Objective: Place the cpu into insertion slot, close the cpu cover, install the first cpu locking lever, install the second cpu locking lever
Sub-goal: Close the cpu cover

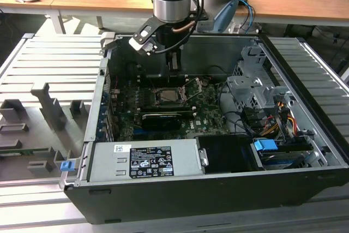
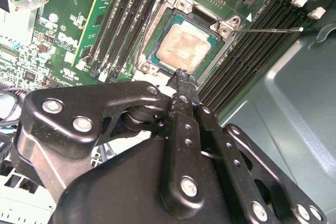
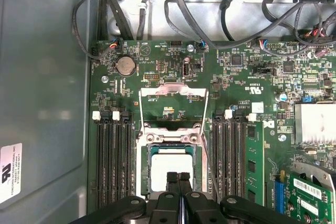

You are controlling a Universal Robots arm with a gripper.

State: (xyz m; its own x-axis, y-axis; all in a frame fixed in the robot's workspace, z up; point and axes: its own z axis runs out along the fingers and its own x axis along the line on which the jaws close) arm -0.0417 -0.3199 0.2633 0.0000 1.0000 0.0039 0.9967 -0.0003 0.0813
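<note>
Just below the claw [image 3: 178, 178], pinched narrow and empty, cpu [image 3: 170, 169] sits in the slot [image 3: 144, 169]; cover [image 3: 173, 91] lies open beyond, so closing it looks the step, needing a push over the chip

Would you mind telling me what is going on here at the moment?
A robot arm's gripper hangs over the motherboard inside an open computer case. The cpu already lies in the insertion slot, the cpu cover is flipped open, and the jaws are shut on nothing.
</note>
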